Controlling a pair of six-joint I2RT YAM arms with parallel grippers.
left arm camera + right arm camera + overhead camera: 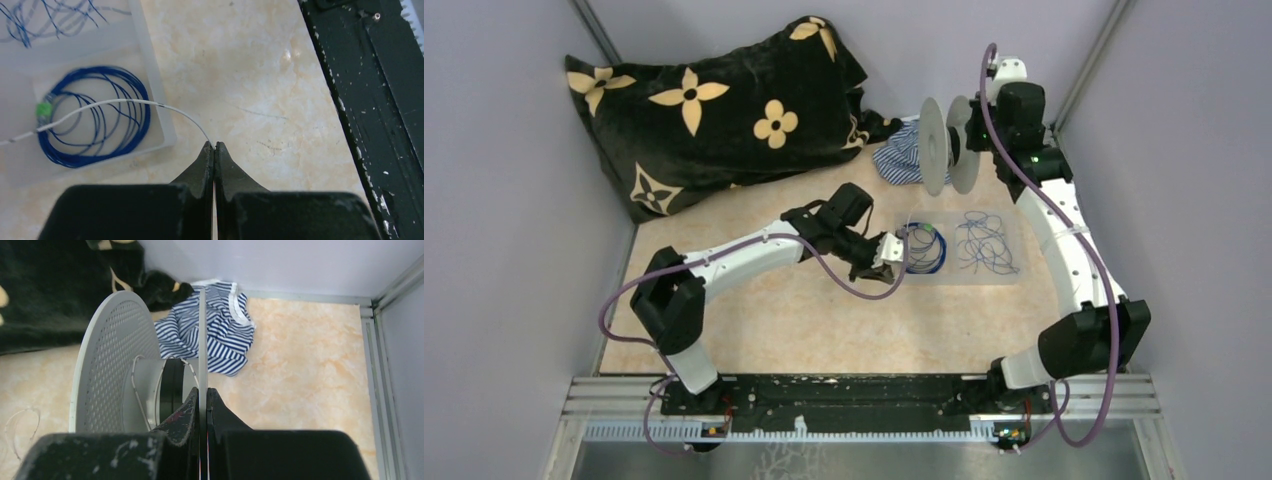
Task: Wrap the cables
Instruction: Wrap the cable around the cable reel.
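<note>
The left gripper pinches shut a thin whitish cable near the thin dark blue cable coil lying in a clear plastic tray; the right gripper clamps tight on the pale perforated round spool

bare tabletop nearside, cushion crowding far-left
</note>
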